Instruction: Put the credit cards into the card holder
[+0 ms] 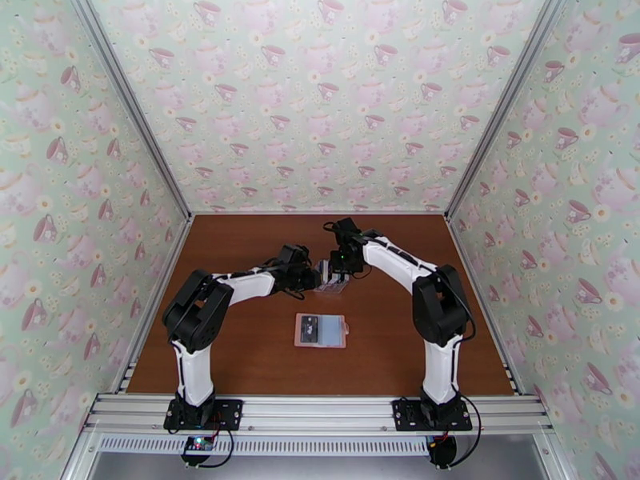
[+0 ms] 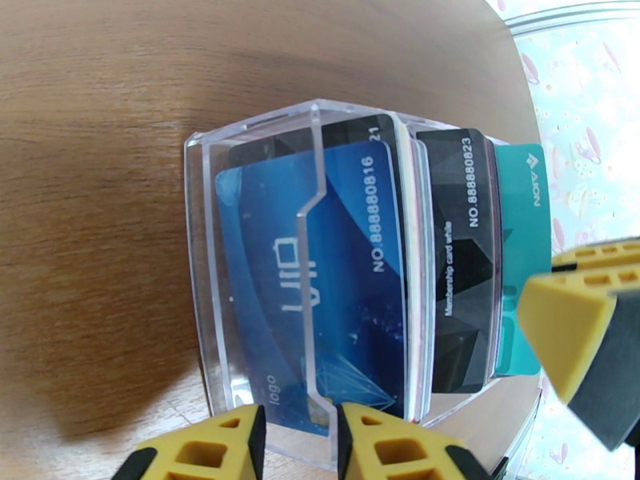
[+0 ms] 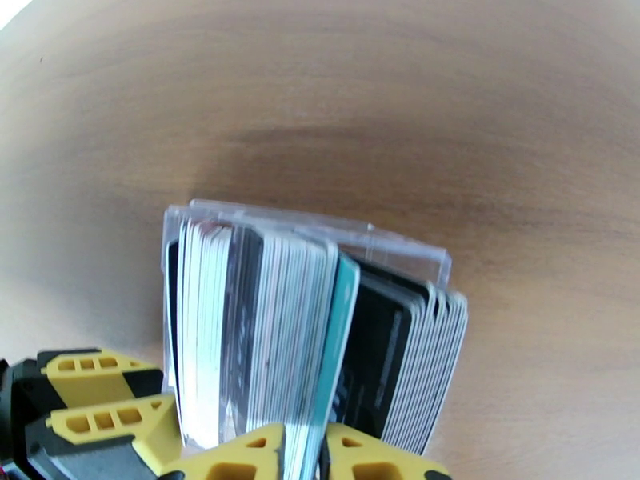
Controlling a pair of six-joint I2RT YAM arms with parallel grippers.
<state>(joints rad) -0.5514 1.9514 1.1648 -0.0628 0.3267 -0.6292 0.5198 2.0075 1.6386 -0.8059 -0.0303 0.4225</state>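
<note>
The card holder (image 1: 320,330) lies open on the brown table, pink-rimmed, with dark and pale cards in its sleeves. Further back a clear slotted rack (image 1: 332,286) holds the credit cards (image 3: 264,330) on edge. A blue card (image 2: 320,290) stands in front, then a black card (image 2: 460,258) and a teal card (image 2: 520,258) that sticks out farthest. My left gripper (image 2: 300,442) is partly open at the rack's clear front wall (image 2: 308,234). My right gripper (image 3: 304,454) stands over the stack, narrowly open, with the teal card's edge (image 3: 336,338) between its fingertips.
Both arms meet over the rack at mid-table, the left gripper (image 1: 314,275) from the left and the right gripper (image 1: 342,270) from the right. Patterned walls close off the table on three sides. Bare wood surrounds the card holder.
</note>
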